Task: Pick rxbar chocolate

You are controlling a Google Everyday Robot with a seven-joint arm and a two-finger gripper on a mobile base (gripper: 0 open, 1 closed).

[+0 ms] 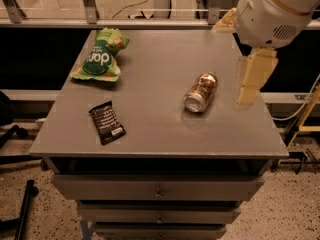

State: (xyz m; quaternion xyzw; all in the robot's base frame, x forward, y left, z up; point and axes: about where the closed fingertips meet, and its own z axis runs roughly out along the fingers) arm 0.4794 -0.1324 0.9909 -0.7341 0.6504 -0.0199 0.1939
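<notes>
The rxbar chocolate is a small flat black wrapper with white text. It lies flat near the front left of the grey table top. My gripper hangs from the white arm over the table's right edge, to the right of the can and far from the bar. It holds nothing that I can see.
A copper-coloured drink can lies on its side right of the middle. A green crinkled snack bag lies at the back left. Drawers sit below the table's front edge. A railing runs behind the table.
</notes>
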